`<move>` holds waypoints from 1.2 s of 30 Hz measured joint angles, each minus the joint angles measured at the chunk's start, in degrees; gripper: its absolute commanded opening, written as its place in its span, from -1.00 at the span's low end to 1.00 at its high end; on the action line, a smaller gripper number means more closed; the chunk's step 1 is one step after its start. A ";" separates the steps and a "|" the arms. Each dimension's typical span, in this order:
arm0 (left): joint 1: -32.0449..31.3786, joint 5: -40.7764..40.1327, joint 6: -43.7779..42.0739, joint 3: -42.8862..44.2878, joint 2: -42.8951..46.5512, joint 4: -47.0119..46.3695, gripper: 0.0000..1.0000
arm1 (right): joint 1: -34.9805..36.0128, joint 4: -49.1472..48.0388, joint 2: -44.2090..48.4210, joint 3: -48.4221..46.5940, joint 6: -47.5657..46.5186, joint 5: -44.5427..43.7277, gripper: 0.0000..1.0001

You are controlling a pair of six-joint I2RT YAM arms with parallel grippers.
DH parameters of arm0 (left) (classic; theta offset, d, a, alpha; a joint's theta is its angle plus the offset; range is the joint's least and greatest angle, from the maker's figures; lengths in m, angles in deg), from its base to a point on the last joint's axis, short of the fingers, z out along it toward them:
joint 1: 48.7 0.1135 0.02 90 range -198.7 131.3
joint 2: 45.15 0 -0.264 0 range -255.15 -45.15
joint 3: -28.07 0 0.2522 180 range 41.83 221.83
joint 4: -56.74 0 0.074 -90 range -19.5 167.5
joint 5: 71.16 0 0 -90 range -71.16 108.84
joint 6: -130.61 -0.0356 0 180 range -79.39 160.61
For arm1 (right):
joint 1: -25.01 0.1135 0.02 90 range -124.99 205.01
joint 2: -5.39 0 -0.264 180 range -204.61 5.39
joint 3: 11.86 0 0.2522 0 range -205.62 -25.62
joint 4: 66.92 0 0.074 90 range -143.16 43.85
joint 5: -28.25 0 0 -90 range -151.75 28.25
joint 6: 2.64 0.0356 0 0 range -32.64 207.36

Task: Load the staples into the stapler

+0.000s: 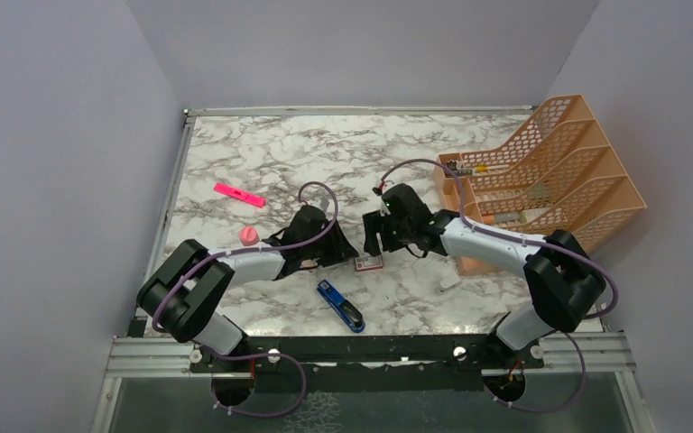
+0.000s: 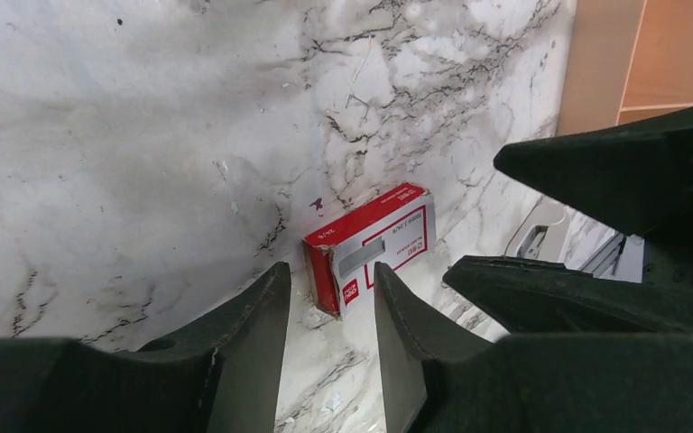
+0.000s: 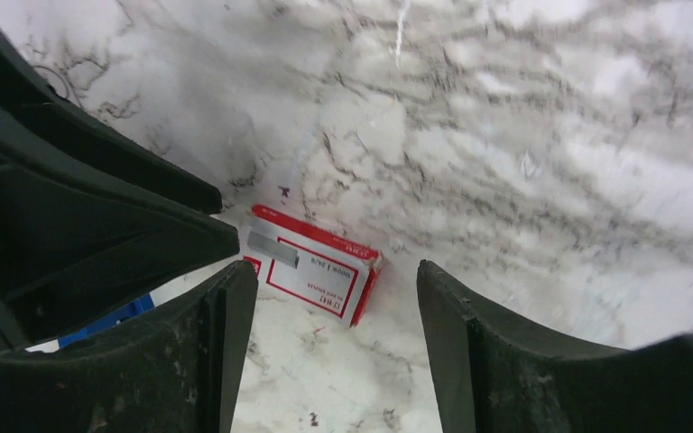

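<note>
Hovering claws: left claw (image 2: pixel 331 278) and right claw (image 3: pixel 334 275) face each other low over the desk (image 1: pixel 262 153), tips close together, with the staple box (image 1: pixel 369 263) just below and between them
Left claw: fingers apart with nothing in the gap; the box lies on the desk just past the fingertips, not clamped
Right claw: fingers spread wide with nothing between them; the box lies on the desk beyond the gap, nearer the left-hand finger in the wrist view
Staple box: red and white, flat on the marble with its printed face up; one end looks scuffed, cannot tell if it is open; contents hidden
Stapler (image 1: pixel 340 306): blue and black, lying flat at an angle on the desk, near the box but apart from it, on the side toward the arm bases; neither claw touches it
Marker (image 1: pixel 239 194): pink, on the left side of the desk, well apart from the box
Eraser (image 1: pixel 248 236): pink, just beside the left arm
White piece (image 1: pixel 448 283): small, on the desk near the right arm
File tray (image 1: pixel 541 171): orange mesh, at the right edge of the desk beyond the right arm
</note>
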 measured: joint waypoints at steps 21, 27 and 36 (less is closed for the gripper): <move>2.91 -1.42 -0.02 -0.04 3.54 0.33 -0.12 | -0.02 -9.42 5.22 8.79 -50.14 18.80 0.55; 4.68 1.81 -0.46 -0.04 3.39 0.26 -0.10 | 0.00 -9.75 -1.51 6.56 -57.66 21.70 0.51; 5.03 7.15 -0.70 -0.04 1.57 -1.09 0.09 | -0.96 -8.66 -6.58 2.14 -64.19 26.91 0.18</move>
